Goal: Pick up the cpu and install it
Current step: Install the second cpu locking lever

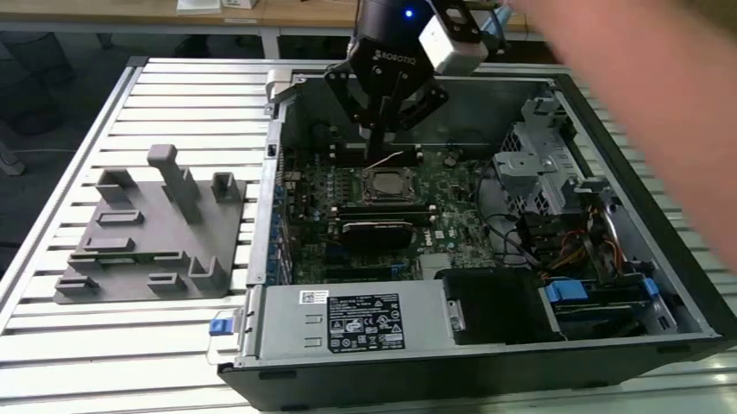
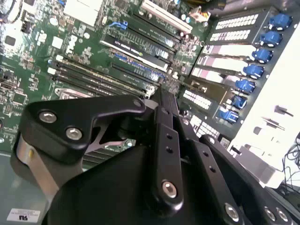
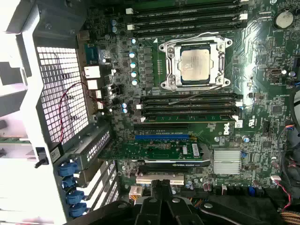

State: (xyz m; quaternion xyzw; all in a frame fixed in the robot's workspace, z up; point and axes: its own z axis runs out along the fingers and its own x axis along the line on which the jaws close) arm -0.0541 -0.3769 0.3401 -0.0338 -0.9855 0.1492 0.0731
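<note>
Mobo (image 3: 262,93): cpu (image 3: 195,64) seated in socket (image 3: 165,65).

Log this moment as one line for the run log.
cpu: seated in motherboard socket | gripper: above the socket, holding nothing | grey tray: beside the computer case

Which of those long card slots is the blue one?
The slot just above the installed green card; the others are black, and one below is cream.
</note>
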